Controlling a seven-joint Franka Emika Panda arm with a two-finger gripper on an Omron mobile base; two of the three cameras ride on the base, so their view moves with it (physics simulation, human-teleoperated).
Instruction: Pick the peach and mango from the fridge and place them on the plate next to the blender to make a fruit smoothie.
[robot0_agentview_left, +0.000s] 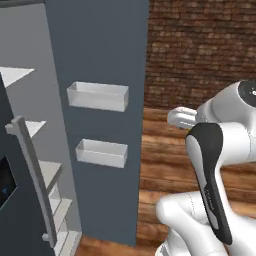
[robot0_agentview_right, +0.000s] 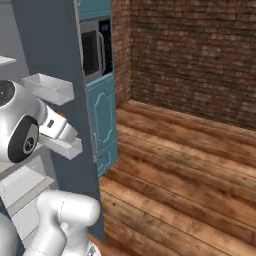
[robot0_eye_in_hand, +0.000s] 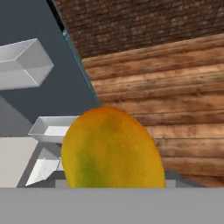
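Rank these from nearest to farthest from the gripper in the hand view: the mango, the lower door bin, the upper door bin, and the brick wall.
1. The mango, right at the gripper, bottom centre.
2. The upper door bin, higher on the fridge door, upper left.
3. The lower door bin, just left, behind the fruit.
4. The brick wall, across the wooden floor, at the top.

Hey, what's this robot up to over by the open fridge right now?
The white arm is carrying a mango: in the hand view the yellow-green fruit sits right at the pincer, close in front of the camera, so it looks gripped. The fridge stands open beside the arm, its dark door lined with empty white door bins. Wooden floor and a brick wall lie beyond. The mango appears to be out of the fridge, not yet set down anywhere.
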